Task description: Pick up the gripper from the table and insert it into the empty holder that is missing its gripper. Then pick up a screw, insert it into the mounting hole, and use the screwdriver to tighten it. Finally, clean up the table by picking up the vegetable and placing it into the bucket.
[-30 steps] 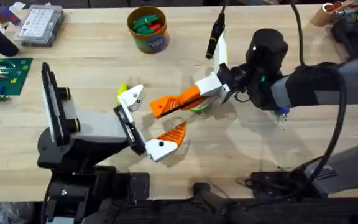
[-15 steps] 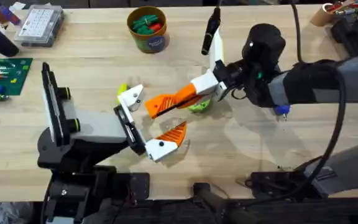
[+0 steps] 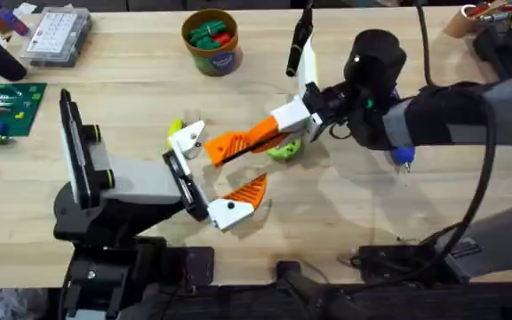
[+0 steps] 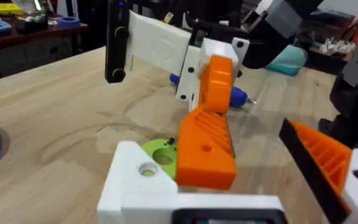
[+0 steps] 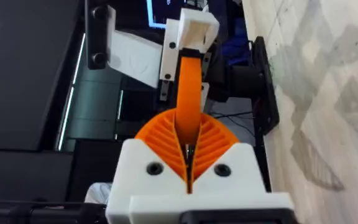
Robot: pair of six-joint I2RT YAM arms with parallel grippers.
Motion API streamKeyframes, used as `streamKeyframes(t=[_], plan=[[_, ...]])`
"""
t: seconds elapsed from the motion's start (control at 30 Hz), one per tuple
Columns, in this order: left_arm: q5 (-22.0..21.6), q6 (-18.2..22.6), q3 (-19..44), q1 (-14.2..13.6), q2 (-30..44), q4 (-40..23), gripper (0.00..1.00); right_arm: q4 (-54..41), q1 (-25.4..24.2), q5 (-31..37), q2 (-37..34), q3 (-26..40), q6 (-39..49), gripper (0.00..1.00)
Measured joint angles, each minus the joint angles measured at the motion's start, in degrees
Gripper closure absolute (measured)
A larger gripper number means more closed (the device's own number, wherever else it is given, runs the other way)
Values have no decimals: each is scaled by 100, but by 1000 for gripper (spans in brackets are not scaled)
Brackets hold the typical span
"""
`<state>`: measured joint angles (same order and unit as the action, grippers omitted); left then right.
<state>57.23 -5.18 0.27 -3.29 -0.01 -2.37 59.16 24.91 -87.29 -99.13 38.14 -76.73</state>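
Right gripper (image 3: 257,140) clamped on small orange ribbed gripper (image 5: 189,93), over table centre, near left arm's empty white holder (image 3: 188,138). Left gripper (image 3: 216,178): 1 orange finger (other side bare), spread apart. Bucket (image 3: 212,41) at far edge.

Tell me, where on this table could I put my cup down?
Bare wood lies between the bucket and the parts box, and right of the right gripper. It is crowded mid-table around the left gripper and the green ring.
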Motion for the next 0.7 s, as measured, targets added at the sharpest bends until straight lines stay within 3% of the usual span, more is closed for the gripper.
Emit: streamKeyframes(t=[0.7], plan=[[0, -1, 0, 0, 0, 0, 9, -37, 4, 0, -187, 169, -92, 996]])
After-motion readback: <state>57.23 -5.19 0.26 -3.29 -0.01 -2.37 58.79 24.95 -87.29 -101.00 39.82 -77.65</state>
